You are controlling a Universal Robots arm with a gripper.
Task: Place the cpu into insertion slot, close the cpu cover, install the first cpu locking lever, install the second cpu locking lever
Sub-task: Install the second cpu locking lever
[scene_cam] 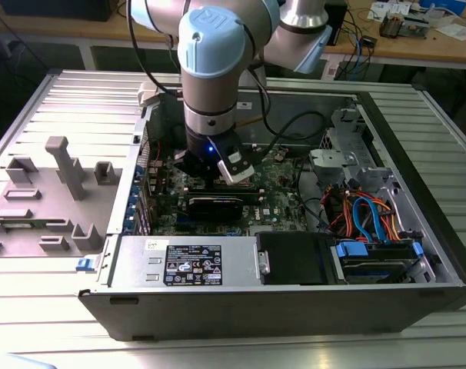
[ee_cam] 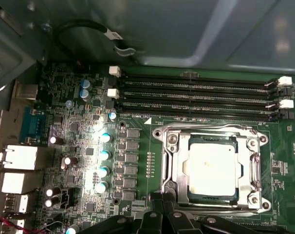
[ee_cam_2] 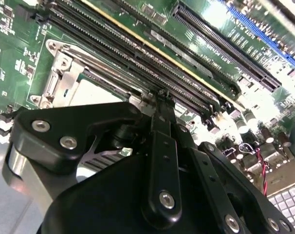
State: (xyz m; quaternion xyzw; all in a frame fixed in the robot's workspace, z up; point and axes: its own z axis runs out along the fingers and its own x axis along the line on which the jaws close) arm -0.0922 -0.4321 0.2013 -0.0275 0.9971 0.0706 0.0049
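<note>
In the first wrist view, blue-topped capacitors (ee_cam: 104, 154) are lining the green board; rightward, the cpu (ee_cam: 212, 165) is sitting in the insertion slot (ee_cam: 168, 168), the cpu cover (ee_cam: 254, 165) lying closed around it; the gripper (ee_cam: 159, 214) is hovering at its edge, fingers' state untellable.

You have an open computer case (scene_cam: 294, 307) on the slatted metal table (scene_cam: 64, 307) as your landmark. Inside it: four long memory slots (ee_cam: 196, 97), a row of blue-topped capacitors (ee_cam: 103, 156), a black cable loop (ee_cam: 89, 29) against the case wall, and orange and blue drive cables (scene_cam: 371, 215) (beside the drive bay). Outside the case, at the exterior view's left: a grey fixture block (scene_cam: 41, 200).
</note>
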